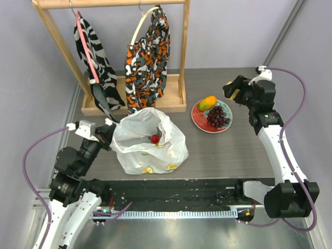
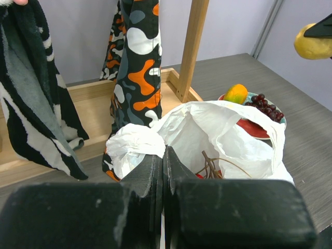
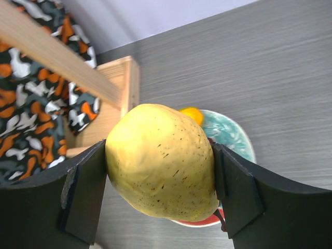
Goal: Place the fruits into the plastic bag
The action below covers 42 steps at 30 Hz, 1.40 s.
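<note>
The white plastic bag printed with citrus slices sits open on the table, with the red berries inside it. My left gripper is at the bag's left rim, jaws shut on a thin edge of the plastic bag. My right gripper hovers above and behind the plate, shut on the yellow pear, which fills the gap between its fingers. The orange-green mango and the dark grape bunch lie on the plate.
A wooden rack stands behind the bag. From it hang a zebra-striped cloth and an orange-black patterned cloth. A black rail runs along the near edge between the arm bases.
</note>
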### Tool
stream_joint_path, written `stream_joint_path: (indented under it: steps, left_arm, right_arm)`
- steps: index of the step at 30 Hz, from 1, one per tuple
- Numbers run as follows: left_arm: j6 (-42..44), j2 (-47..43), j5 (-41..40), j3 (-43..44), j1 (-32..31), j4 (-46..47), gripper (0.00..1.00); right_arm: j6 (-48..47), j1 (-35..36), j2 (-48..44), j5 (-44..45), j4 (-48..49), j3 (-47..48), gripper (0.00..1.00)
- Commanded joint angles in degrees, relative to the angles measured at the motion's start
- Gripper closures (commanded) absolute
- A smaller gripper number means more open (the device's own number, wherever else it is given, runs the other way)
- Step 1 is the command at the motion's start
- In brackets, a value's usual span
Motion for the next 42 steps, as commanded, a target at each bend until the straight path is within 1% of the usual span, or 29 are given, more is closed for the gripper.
stream_joint_path:
  steps: [1,2,3,8,9,12,13,23,32,39,42]
  left_arm:
    - [0.16,-0.29,0.49,0.51,0.01,1.13,1.00]
    - [0.16,-0.38,0.49,0.51,0.01,1.04,1.00]
    - [0.16,-0.30,0.41,0.51,0.01,1.13,1.00]
    - [0.16,-0.29,0.49,0.59,0.01,1.13,1.00]
    - [0.16,-0.29,0.49,0.59,0.01,1.13,1.00]
    - [0.16,-0.47,0.41,0.59,0.01,1.13,1.00]
    - [0.25,-0.47,0.41,0.59,0.01,1.04,1.00]
    - [0.16,-0.47,0.49,0.59,0.01,1.13,1.00]
    - [0.17,-0.47,0.49,0.59,0.01,1.13,1.00]
    - [0.16,-0.65,0.67,0.59,0.01,1.04,1.00]
    - [0.25,-0.47,0.85,0.59,0.01,1.13,1.00]
  right_arm:
    - [1.48,5.14,-2.52,-1.39,0.53,1.11,0.66]
    - [1.30,6.37,-2.61,0.36,0.35,1.38,0.66]
    - [1.21,9.25,-2.78,1.07,0.18,1.73,0.66]
    - [1.48,17.18,-3.66,4.06,0.00,4.54,0.66]
    - [1.48,19.72,-3.58,4.94,-0.09,4.98,0.66]
    - [1.30,23.07,-3.40,5.30,-0.09,6.13,0.66]
    - [1.21,24.99,-3.40,7.91,0.00,6.56,0.66]
    - [1.21,33.79,-3.14,10.13,0.96,8.50,0.67]
    - [1.12,40.04,-1.56,12.07,2.99,9.47,0.68]
    - [-0.28,46.54,0.47,14.35,2.37,11.66,0.69]
    - [-0.54,50.40,2.21,14.88,3.07,12.63,0.69]
